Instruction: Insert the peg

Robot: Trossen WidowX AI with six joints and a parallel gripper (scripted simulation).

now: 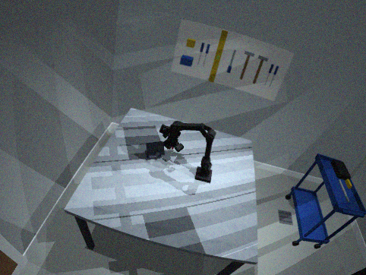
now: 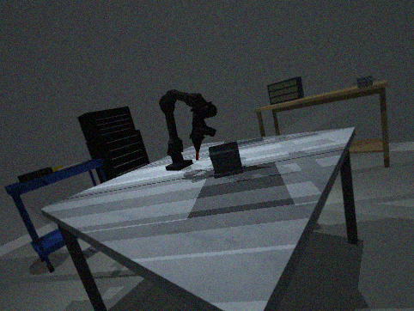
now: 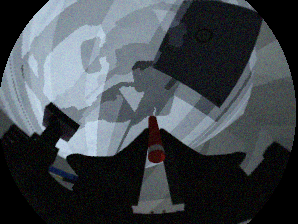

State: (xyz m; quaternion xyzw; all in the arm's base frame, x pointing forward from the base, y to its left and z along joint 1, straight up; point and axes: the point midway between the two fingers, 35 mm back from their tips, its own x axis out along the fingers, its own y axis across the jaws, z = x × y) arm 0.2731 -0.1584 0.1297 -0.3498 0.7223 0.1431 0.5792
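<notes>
My gripper is shut on a small red peg. The peg points down out of the fingers and hangs above the table. The dark sloped panel stands on the table close beside the gripper. In the wrist view it lies ahead and to the right of the peg's tip. Its hole shows in the wrist view. The peg is a little apart from the panel and does not touch it.
The arm's base stands on the table behind the gripper. A blue cart stands off the table. A dark drawer cabinet and a wooden bench stand further away.
</notes>
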